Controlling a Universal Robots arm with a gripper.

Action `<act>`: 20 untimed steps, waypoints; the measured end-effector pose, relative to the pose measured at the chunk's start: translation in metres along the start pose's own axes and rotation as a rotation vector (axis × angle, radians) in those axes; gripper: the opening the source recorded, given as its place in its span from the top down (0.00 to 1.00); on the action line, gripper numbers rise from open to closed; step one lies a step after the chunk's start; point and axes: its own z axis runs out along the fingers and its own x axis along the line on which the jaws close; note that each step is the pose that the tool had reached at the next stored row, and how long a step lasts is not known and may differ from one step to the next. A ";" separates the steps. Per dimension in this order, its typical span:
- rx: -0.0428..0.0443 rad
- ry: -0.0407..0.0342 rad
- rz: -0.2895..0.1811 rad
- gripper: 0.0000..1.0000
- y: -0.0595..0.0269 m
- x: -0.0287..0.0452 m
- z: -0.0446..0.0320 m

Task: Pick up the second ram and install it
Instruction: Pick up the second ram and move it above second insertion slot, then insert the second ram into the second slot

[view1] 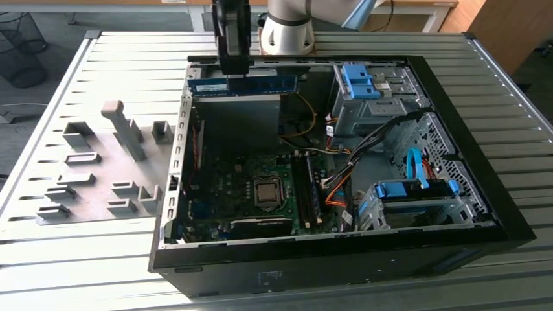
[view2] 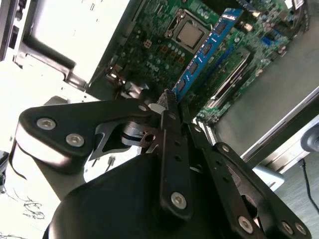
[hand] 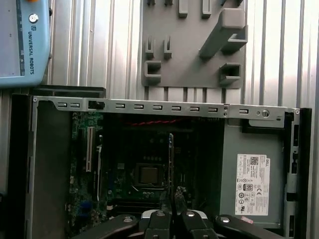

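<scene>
Now my gripper (view1: 235, 74) pinches the ram (view1: 243, 85) tight, so the picking up is done. It hangs over the case (view1: 346, 259), at twelve o'clock in the exterior view. The slots (view1: 307, 184) lie toward five o'clock from it. It is not in yet.

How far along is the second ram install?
Done: the ram is picked up. In hand: the gripper is shut on it, holding it above the open case. Left: it is not yet seated in the motherboard.
</scene>
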 end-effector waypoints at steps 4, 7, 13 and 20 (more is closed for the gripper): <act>0.0000 0.0000 0.000 0.86 -0.0103 0.0003 -0.0001; 0.0000 0.0000 0.000 0.86 -0.0180 0.0005 -0.0002; 0.0000 0.0000 0.000 0.86 -0.0282 0.0008 -0.0003; 0.0000 0.0000 0.000 0.86 -0.0287 0.0007 -0.0003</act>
